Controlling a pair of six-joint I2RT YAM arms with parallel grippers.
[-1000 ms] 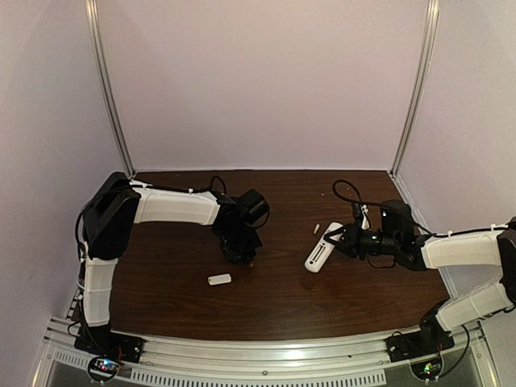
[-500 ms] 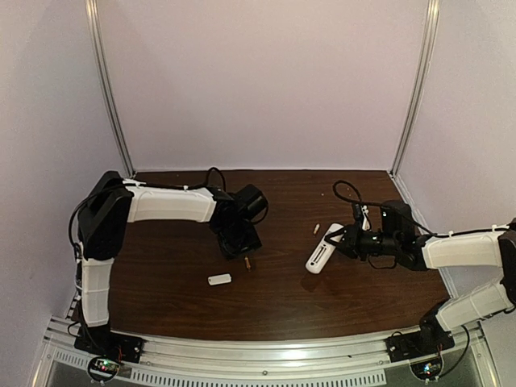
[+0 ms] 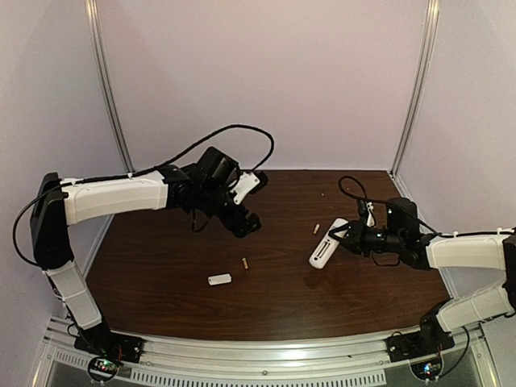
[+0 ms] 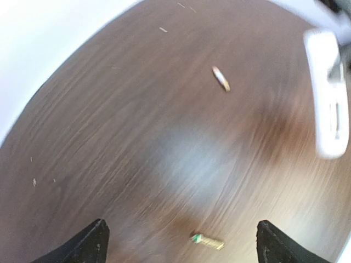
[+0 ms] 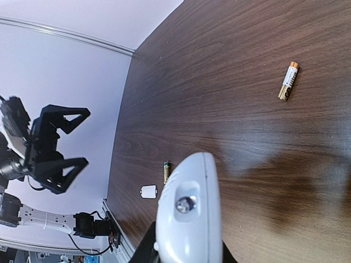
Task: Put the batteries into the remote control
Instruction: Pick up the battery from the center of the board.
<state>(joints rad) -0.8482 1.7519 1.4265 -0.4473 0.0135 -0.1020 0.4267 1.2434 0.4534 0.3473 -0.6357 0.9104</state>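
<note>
Cover (image 3: 219,279) near battery (image 3: 244,263) | other battery (image 3: 316,228) beside remote control (image 3: 324,248) | left gripper (image 3: 247,224) apart, aloft | right gripper (image 3: 347,237) clamped on remote control

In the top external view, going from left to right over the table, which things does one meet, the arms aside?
small white cover → battery → remote control

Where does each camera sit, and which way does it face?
Top external: above and behind the bases, looking down on the table; both arms show.
Left wrist: on the left arm, looking down at the wood; its open fingers show at the bottom.
Right wrist: behind the held remote control, looking along it toward the left gripper; its fingers barely show.
Shared: all three show the remote control and both batteries.
</note>
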